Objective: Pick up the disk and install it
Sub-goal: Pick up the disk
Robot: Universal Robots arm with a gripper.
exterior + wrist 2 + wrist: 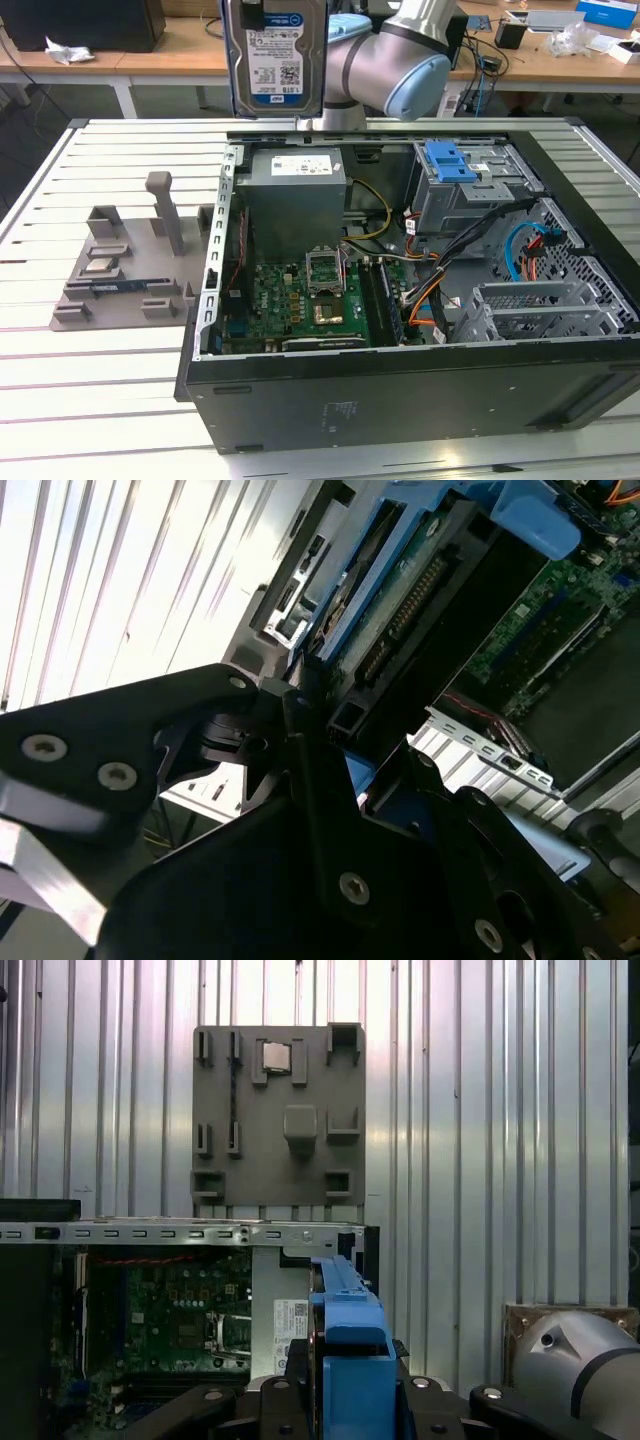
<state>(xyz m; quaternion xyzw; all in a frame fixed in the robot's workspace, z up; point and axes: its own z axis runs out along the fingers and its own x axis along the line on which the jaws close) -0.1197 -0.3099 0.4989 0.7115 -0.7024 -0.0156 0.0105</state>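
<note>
One disk (278, 55): silver, with a white-and-blue label and blue side rails. It is held upright in the air, label toward the exterior view, high above the far end of the case (400, 400) and clear of it. The jaws are clamped on the disk. In the second wrist view black fingers (310, 760) are seen pressed against its edge, with its circuit-board side (400, 600) turned to that camera. In the first wrist view the disk is seen edge-on as a blue rail (350, 1360) between the black jaw parts.

One arm (400, 60): grey with pale blue joint caps, seen behind the disk and to the exterior view's right of it.

One case: black, laid on its side, open on top, resting on the table (100, 400). Inside are listed:
- one power supply (295, 195), grey with a white sticker, at the far end below the disk;
- one motherboard (300, 300), green, nearer the camera;
- one blue latch (450, 160) on a grey cage, to the exterior view's right of the power supply;
- one perforated drive cage (540, 310), at the exterior view's right.

One grey fixture (120, 270), also (280, 1160): set on the table just beside the case, at the exterior view's left. One small chip (98, 265) is seated in it.

One table: white, slatted.
</note>
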